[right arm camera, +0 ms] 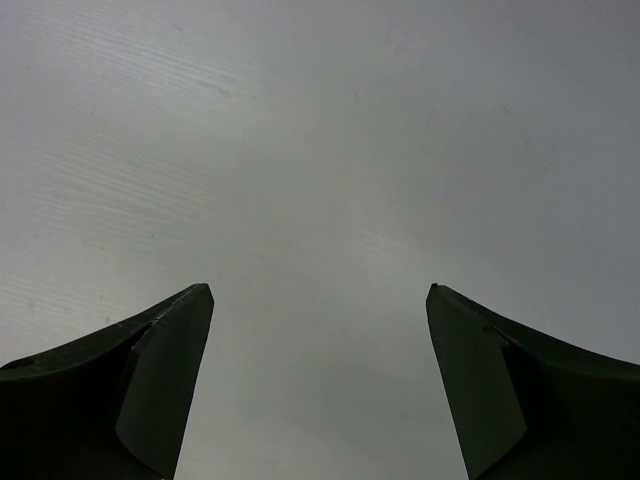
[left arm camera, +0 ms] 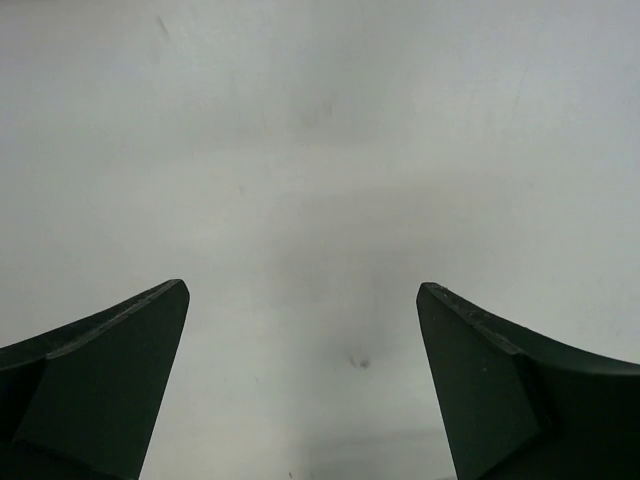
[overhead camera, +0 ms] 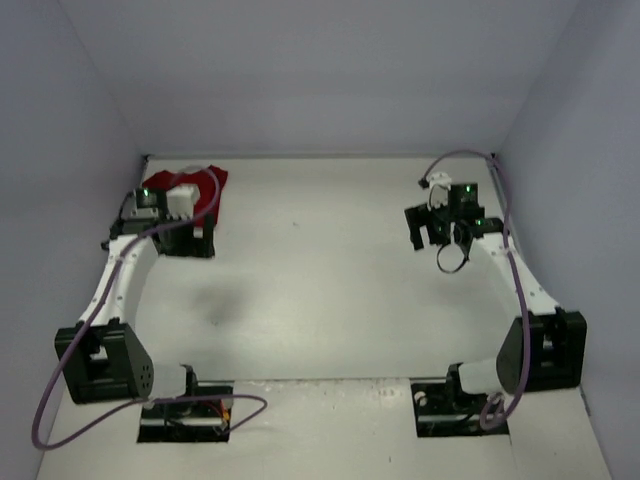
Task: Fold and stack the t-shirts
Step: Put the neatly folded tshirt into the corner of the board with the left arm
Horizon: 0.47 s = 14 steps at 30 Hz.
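Note:
A dark red t-shirt [overhead camera: 211, 186] lies on the table at the far left, partly hidden behind my left wrist. It shows in neither wrist view. My left gripper [overhead camera: 190, 242] hovers just in front of the shirt; in the left wrist view it [left arm camera: 303, 300] is open and empty, with only bare table between the fingers. My right gripper [overhead camera: 430, 232] is at the far right, well away from the shirt. In the right wrist view it [right arm camera: 320, 300] is open and empty over bare table.
The white table [overhead camera: 320, 280] is enclosed by pale walls at the back and both sides. Purple cables [overhead camera: 470, 155] loop from each arm, one near the left base [overhead camera: 60, 400] and one above the right wrist. The arm bases stand at the near edge.

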### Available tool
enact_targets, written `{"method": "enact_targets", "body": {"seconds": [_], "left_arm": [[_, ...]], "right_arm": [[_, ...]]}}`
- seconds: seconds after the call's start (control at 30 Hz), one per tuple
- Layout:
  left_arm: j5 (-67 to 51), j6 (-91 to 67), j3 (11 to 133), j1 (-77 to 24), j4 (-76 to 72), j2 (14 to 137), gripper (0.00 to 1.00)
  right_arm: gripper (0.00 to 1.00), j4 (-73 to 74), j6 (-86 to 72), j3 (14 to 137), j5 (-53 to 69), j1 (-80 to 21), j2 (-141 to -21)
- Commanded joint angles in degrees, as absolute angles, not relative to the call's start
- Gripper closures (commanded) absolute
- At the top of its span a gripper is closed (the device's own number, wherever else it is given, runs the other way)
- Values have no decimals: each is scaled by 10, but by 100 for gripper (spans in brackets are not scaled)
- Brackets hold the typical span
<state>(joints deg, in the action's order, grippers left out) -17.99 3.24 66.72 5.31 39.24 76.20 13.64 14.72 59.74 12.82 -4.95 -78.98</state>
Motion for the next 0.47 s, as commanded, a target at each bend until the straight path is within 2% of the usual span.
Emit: {"method": "enact_targets", "body": {"seconds": [0.0, 0.13, 0.43], "left_arm": [[-153, 45, 593, 31, 313, 664, 3], [-126, 30, 524, 27, 264, 601, 3], [-132, 31, 513, 23, 259, 572, 3]], "right_arm": [[7, 48, 131, 535, 68, -35, -678], [1, 38, 143, 483, 73, -35, -637], [0, 29, 143, 462, 71, -30, -617]]}}
